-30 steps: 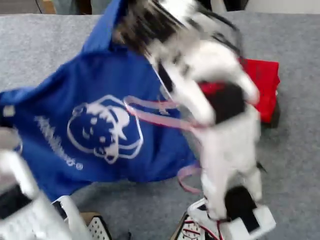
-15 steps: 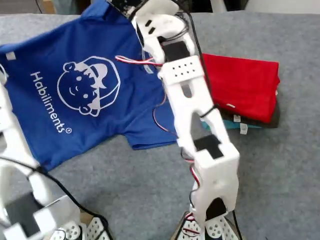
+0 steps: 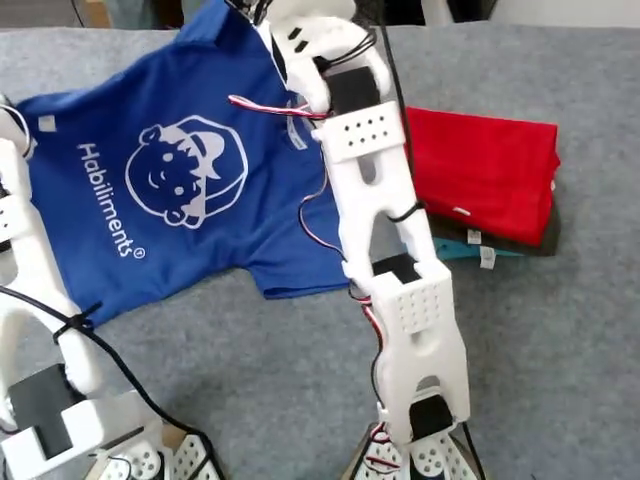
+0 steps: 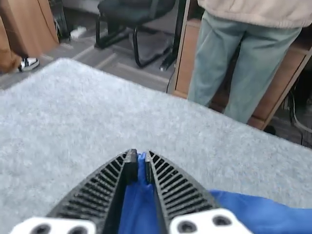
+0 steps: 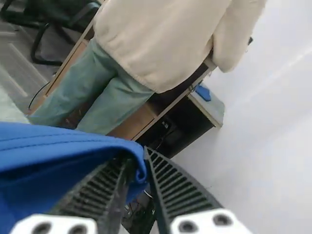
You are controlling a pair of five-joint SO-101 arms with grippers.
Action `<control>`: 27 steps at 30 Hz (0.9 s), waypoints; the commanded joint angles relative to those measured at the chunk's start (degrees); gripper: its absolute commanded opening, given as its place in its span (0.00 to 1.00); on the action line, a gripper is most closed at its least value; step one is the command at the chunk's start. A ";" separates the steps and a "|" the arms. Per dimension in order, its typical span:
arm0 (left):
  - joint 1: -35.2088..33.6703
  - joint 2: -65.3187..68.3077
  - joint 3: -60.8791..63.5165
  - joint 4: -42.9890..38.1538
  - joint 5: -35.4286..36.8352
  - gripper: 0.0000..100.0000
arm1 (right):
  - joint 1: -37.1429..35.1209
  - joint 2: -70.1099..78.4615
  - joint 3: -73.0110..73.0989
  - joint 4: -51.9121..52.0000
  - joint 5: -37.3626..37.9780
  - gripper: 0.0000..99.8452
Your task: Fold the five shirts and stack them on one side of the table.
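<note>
- step in hand, as judged: the blue shirt (image 3: 170, 190) is being spread flat for folding; no fold is made in it yet
- blue shirt lies print up on the grey table (image 3: 560, 330), over the left and middle of the high view, set askew, with 1 end lifted off the cloth at the far edge
- left gripper (image 4: 138, 163): jaws are pinched shut on a fold of blue fabric, well above the table near its left edge
- right gripper (image 5: 138, 168): jaws are clamped on a blue edge that is held up above the far side of the table; in the high view its arm (image 3: 385, 250) is stretched across the middle of the table
- stack (image 3: 500, 225) sits at the right side, just beside the blue shirt: a folded red shirt (image 3: 490, 170) on top, with dark and teal edges showing beneath it; the count of layers cannot be told for sure
- next move, as judged: the lifted end is to be lowered and drawn taut so the cloth lies flat, then both grips are to be released and retaken at the sides for the 1st fold
- care is called for near the stack, as the sleeve by the arm lies close to it
</note>
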 commanded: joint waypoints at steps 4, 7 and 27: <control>0.04 -0.70 -2.24 10.46 0.53 0.03 | 0.62 -0.84 -11.82 27.43 0.44 0.01; 0.13 -0.70 -1.01 14.77 0.44 0.03 | 0.62 -0.92 -15.69 39.30 0.53 0.01; 0.04 -11.96 24.48 16.79 -4.48 0.03 | -5.36 -36.35 40.04 54.33 10.73 0.01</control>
